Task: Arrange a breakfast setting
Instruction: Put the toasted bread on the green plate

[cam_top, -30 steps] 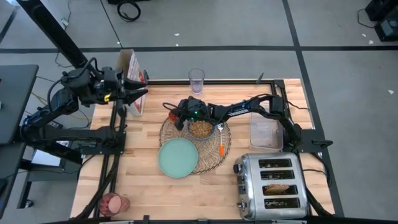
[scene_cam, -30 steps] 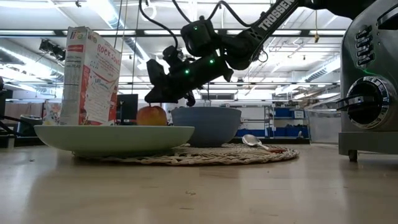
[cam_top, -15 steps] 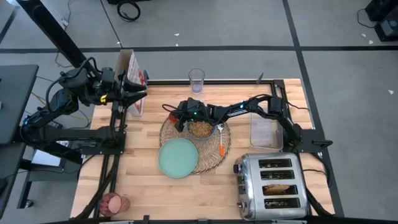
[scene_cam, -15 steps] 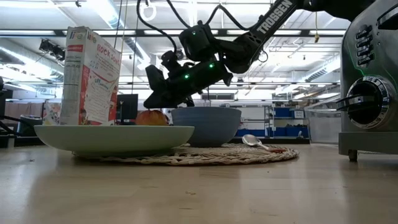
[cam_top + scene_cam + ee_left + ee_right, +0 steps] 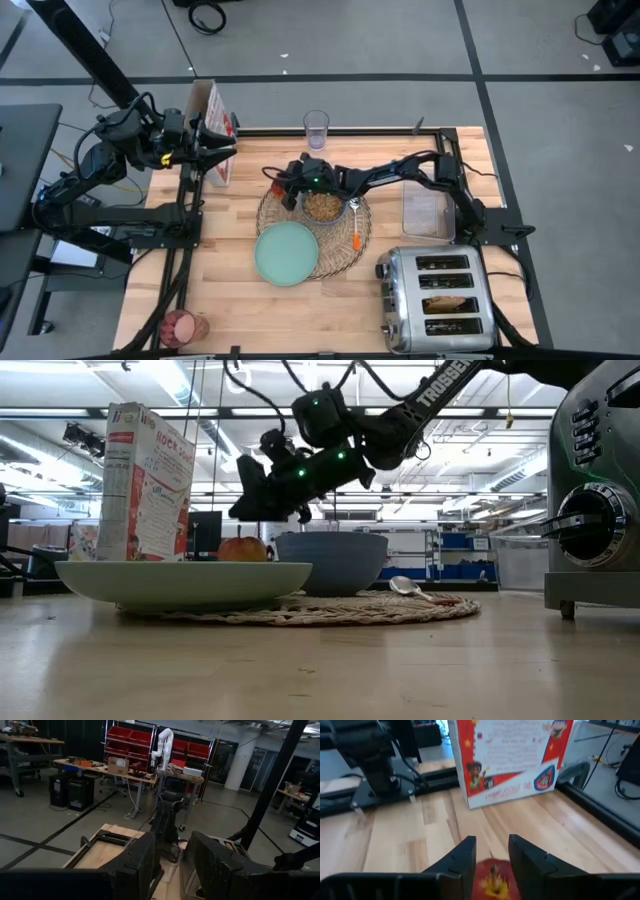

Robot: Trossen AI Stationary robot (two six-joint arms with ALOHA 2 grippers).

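Apple just set down at the far-left edge of the placemat; right gripper letting go and lifting.

On the table [image 5: 220, 300], the toaster [image 5: 440, 300] stands near-right with the toast slice [image 5: 447, 301] in a slot, and the cereal box [image 5: 212, 130] is far-left. The round woven wicker placemat [image 5: 340, 252] carries the mint-green plate [image 5: 286, 253], the small blue bowl [image 5: 322, 207], the orange-handled spoon [image 5: 356, 230] and the red-yellow apple [image 5: 242, 548]. The right gripper [image 5: 262, 512] hovers just above the apple, fingers parted around nothing; a second ago it sat lower, clamped on the fruit. The left gripper [image 5: 226, 150] waits far-left, half open and empty. Next, probably fetch the toast for the plate, or the glass of pink drink [image 5: 183, 326] from the near-left corner.
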